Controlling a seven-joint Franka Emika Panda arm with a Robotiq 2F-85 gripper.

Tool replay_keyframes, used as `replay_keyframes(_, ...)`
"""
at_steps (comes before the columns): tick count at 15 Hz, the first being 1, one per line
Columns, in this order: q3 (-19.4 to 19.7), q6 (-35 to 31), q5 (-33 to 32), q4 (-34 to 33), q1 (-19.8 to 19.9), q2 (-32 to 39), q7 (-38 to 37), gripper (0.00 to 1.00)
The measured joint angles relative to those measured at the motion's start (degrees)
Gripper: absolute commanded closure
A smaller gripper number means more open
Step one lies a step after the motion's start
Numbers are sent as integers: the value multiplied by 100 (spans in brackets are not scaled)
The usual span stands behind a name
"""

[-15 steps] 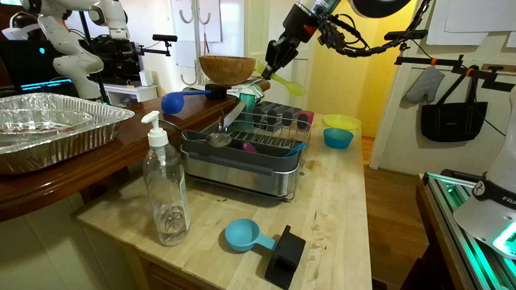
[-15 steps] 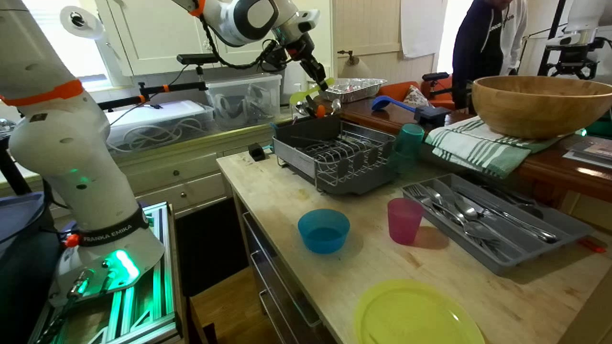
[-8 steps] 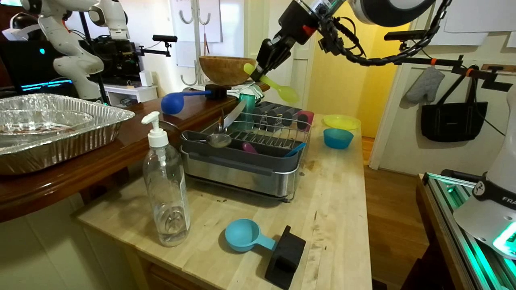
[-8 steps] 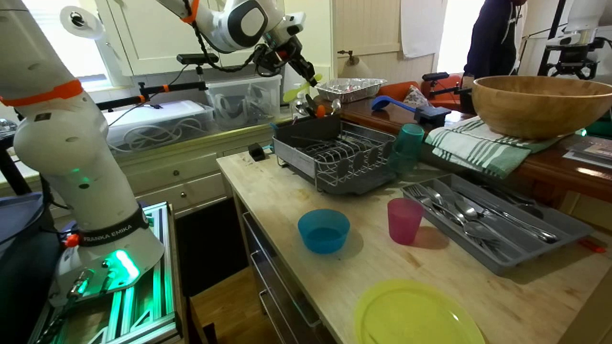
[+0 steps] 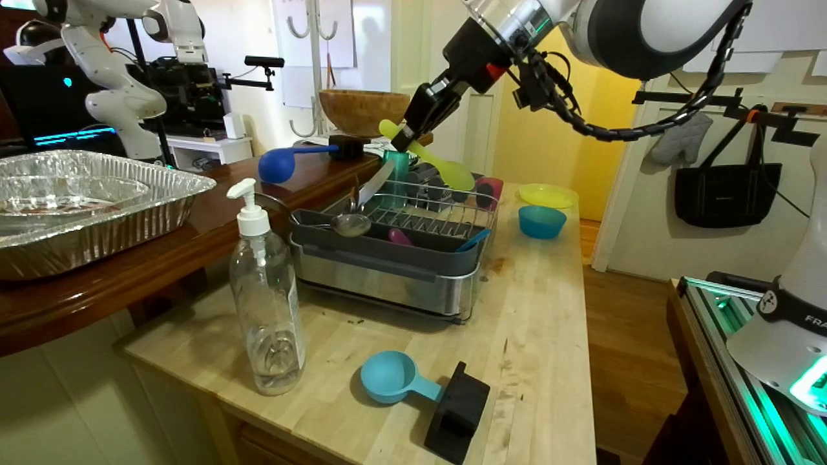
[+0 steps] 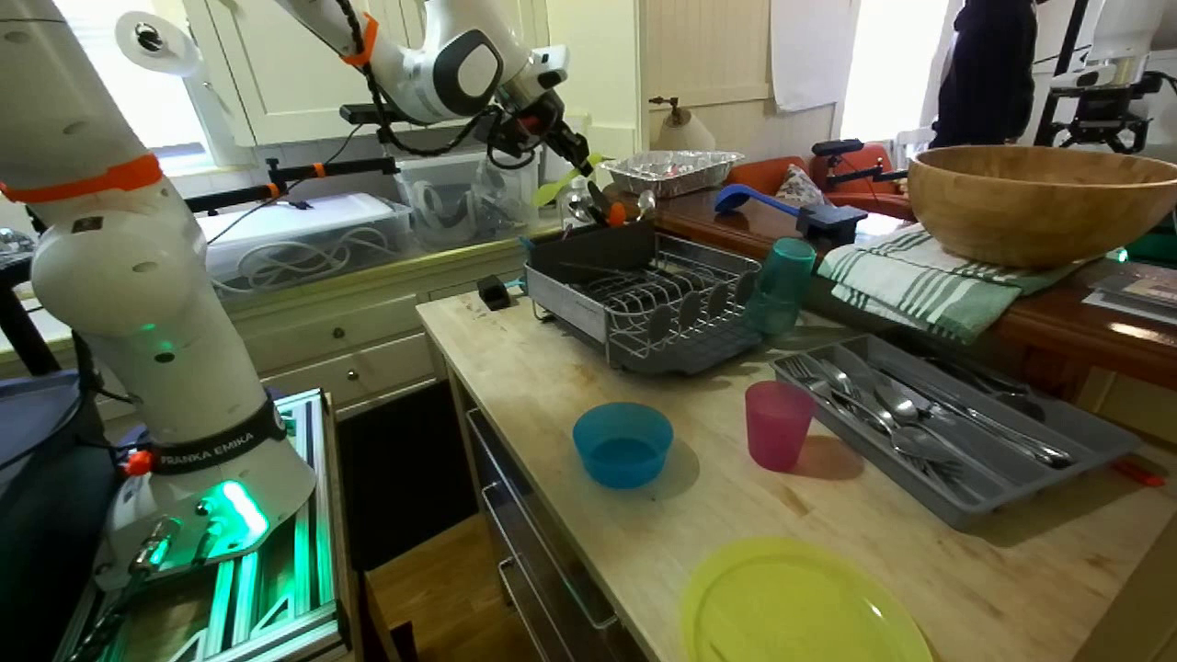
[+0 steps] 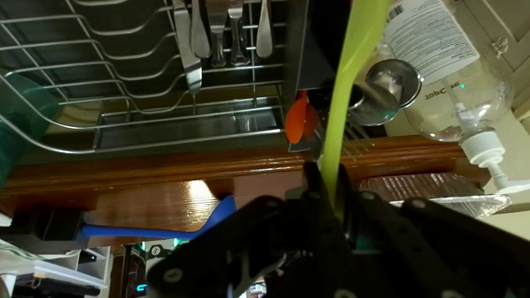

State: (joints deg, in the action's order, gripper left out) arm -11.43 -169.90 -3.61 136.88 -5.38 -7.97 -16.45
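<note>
The black pincer [image 5: 402,138] is pinching a lime-green plastic spoon [image 5: 455,174] above a grey metal dish rack [image 5: 387,284]; a clear pump bottle [image 5: 263,297] is standing near left in an exterior view

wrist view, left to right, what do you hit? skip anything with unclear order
teal cup → blue ladle → orange utensil → yellow-green spoon → clear pump bottle
</note>
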Motion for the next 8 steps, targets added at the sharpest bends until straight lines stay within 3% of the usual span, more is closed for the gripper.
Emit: replay_keyframes(8, -75, -823, -354, 179, 38, 270, -3, 97)
